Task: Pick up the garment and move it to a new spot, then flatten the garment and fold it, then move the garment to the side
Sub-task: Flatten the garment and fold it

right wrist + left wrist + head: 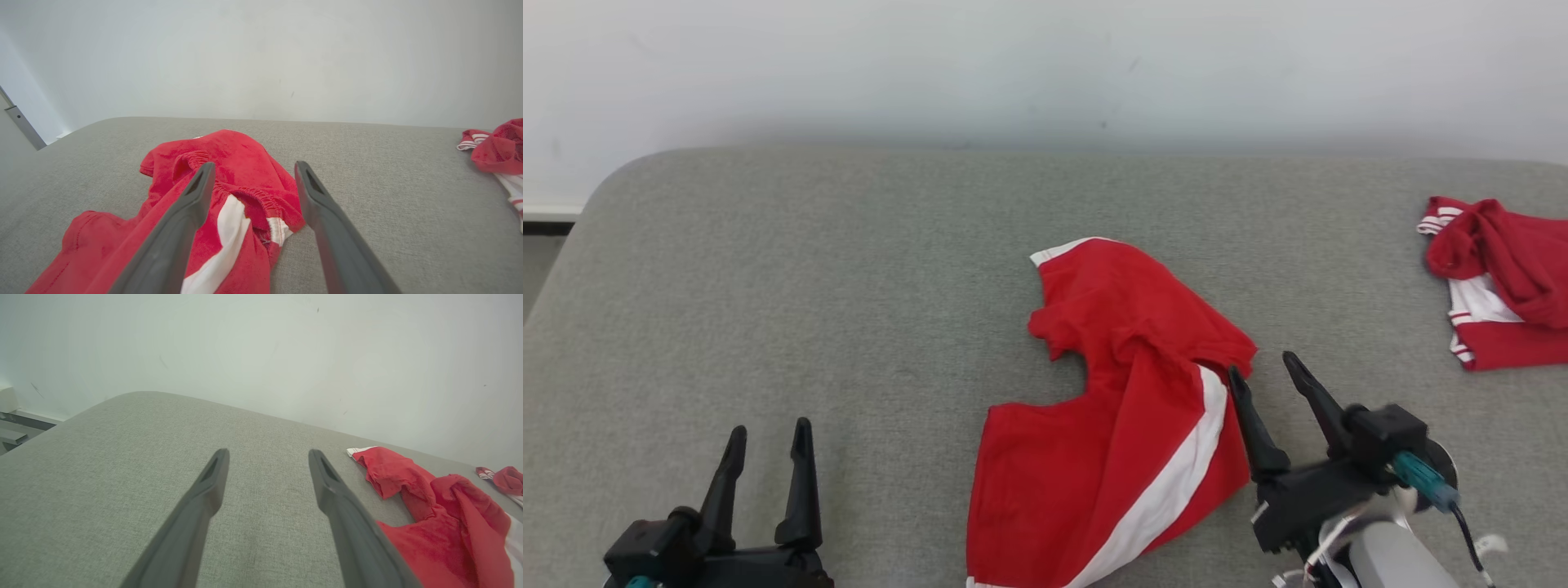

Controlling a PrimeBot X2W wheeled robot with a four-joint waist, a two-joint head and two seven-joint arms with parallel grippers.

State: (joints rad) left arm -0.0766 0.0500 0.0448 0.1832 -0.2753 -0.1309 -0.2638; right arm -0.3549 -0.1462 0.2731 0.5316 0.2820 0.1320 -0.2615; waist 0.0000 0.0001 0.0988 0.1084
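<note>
Head view puts your right gripper (1262,365) at the lower right with its two dark fingers spread wide and nothing clamped between them. Its inner finger tip sits just at the right edge of the red garment (1127,408), beside the white stripe. In your right wrist view, the right gripper (254,166) has its fingers parted above the bunched elastic waistband of the garment (245,155), not pinching the cloth.

Your left gripper (770,427) is at the lower left, fingers also apart and empty, well clear of the garment. The left wrist view shows that gripper (268,453) over bare fabric, with the garment (441,522) off to its right.

The garment lies crumpled near the middle of the grey padded surface (809,286), running down to the near edge. A second red-and-white garment (1503,278) lies far right, well apart. A pale wall (1045,65) stands behind.
</note>
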